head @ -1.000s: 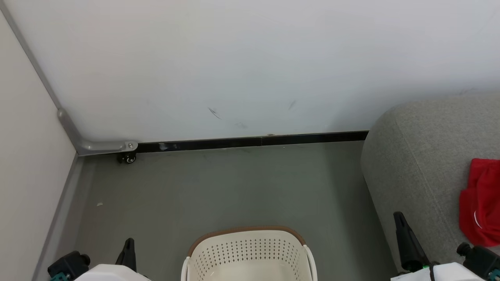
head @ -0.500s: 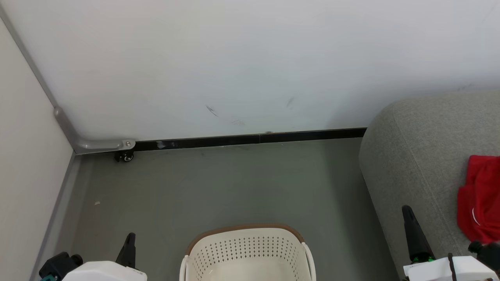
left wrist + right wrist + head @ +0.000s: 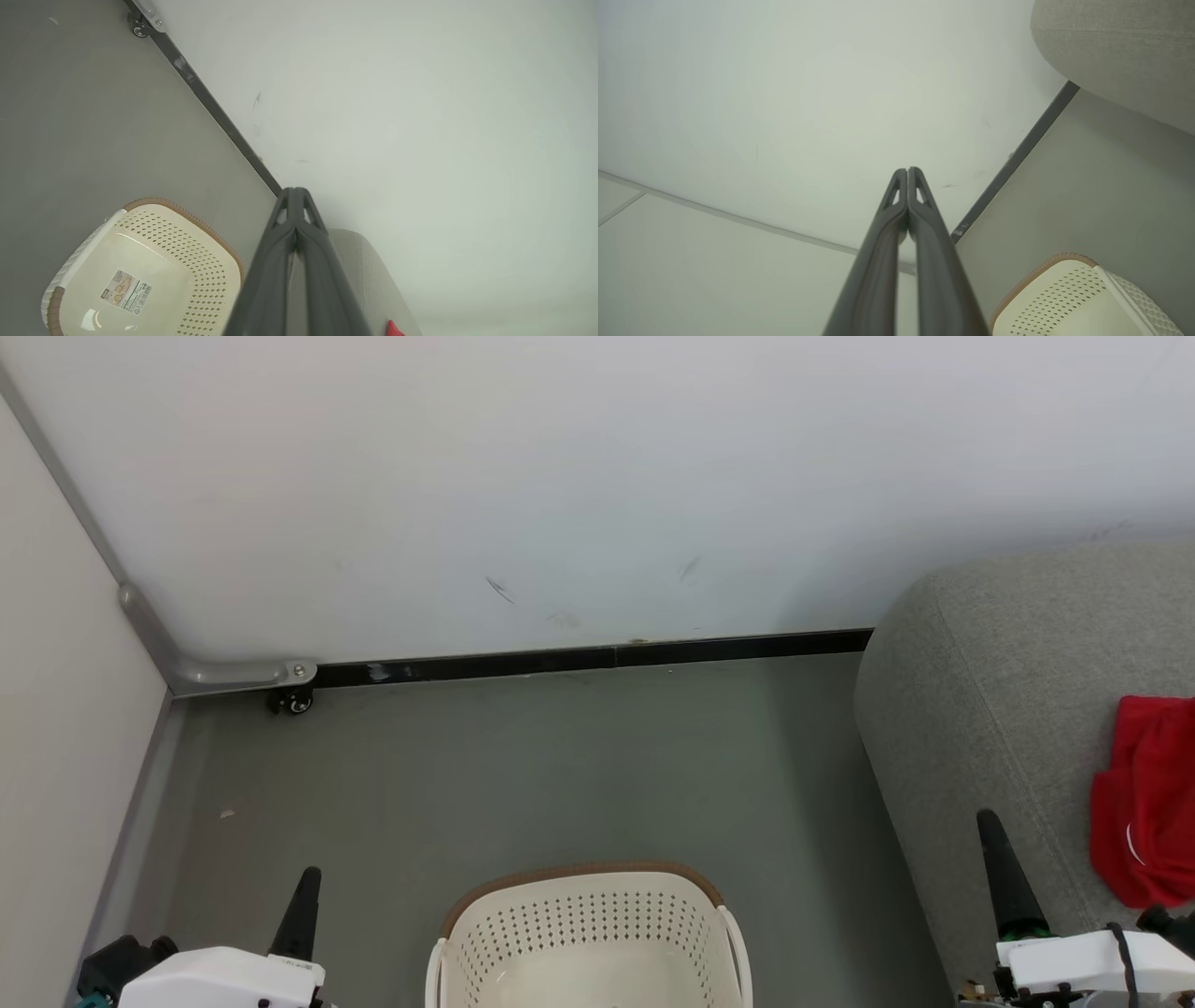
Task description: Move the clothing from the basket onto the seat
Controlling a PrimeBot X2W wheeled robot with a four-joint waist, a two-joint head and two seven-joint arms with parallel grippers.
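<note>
The cream-white basket with its brown rim stands on the grey floor at the bottom centre; in the left wrist view the basket holds nothing but a label on its bottom. Red clothing lies on the grey seat at the right edge. My left gripper points up left of the basket, fingers pressed together, holding nothing. My right gripper rises in front of the seat's rounded end, shut and holding nothing. Both wrist views show the fingers closed: left gripper, right gripper.
A white wall with a black skirting strip runs behind the floor. A second wall closes the left side, with a grey metal bracket and a small caster in the corner. Open floor lies between the basket and the wall.
The whole head view has slid up a little, so the camera has moved. Both grippers show higher in the picture and stay shut. The clothing and basket have not shifted.
</note>
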